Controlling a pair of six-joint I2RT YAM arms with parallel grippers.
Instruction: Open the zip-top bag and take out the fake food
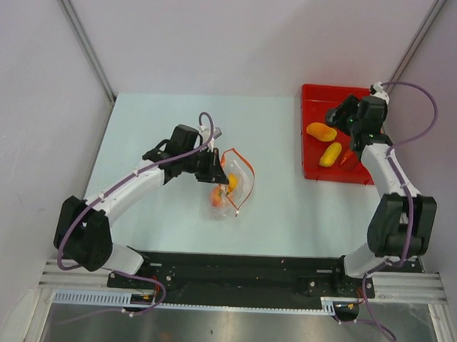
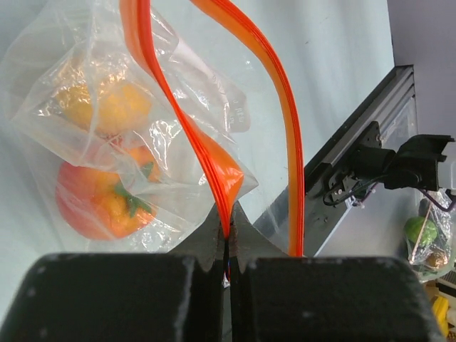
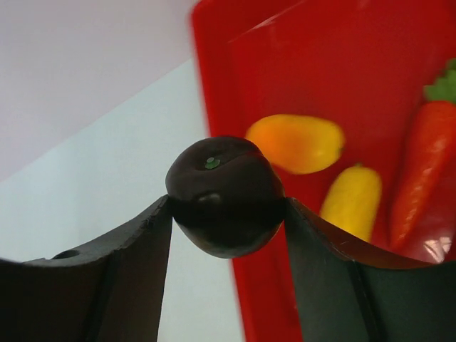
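Two arms split the work in the top external view. The left claw (image 1: pixel 216 169) sits at the mouth of the zip-top bag (image 1: pixel 238 188), which lies near the middle of the surface (image 1: pixel 162 124). Some fake food (image 1: pixel 217 198) shows through the plastic. Pinning the bag there looks meant to anchor it and keep its mouth wide while pieces are carried off. The right claw (image 1: pixel 344 115) hangs over the red tray (image 1: pixel 316 165), well apart from the bag. An orange oval (image 1: pixel 321 131) and a yellow oval (image 1: pixel 330 153) lie in the tray, which evidently serves as the drop-off place.

From the left wrist, the left claw is clamped tight on one side of the orange-red zip strip (image 2: pixel 214 167). The other side arcs free to the right, so the seal is parted. Inside the bag are a peach-red fruit (image 2: pixel 92 203) with a green stalk and a yellow piece (image 2: pixel 117 107) beyond it.

From the right wrist, the right claw grips a dark round piece (image 3: pixel 224 189) squarely between its fingers, raised at the tray's edge. Whether it is fully over the tray I cannot tell. A carrot (image 3: pixel 420 171) lies beside the two ovals. I judge this piece is about to join them, and the pieces in the bag are left to fetch.
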